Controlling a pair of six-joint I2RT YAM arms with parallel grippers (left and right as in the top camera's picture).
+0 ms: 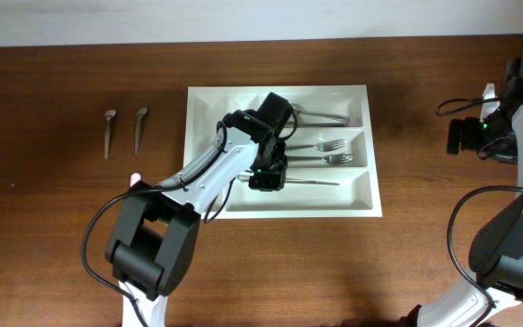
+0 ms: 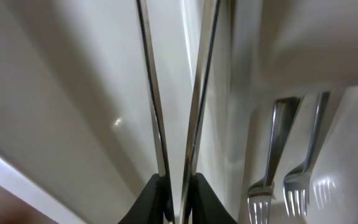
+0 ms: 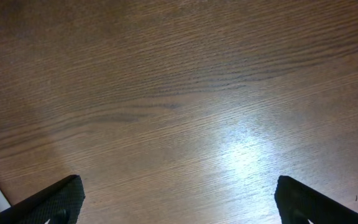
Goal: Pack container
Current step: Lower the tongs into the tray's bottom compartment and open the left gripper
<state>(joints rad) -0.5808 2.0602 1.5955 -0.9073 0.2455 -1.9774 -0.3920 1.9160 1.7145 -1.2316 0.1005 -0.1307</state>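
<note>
**Left pincer grips utensil in tray**

The tray [image 1: 205, 104] sits in the middle of the tabletop [image 1: 53, 236]. The left pincer [image 1: 268, 178] is clamped on a thin metal utensil [image 1: 316, 183] in the tray's nearest long compartment, beside two forks [image 1: 334, 144]. The right pincer [image 3: 179, 202] hovers over the tabletop, fingers spread wide, well apart from the tray.

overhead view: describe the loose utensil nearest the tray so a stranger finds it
Start at the white container mid-table. On the bare wood at its picture-left lie two short metal utensils side by side. Yours is the utensil nearer the container, not the outer one.
</note>
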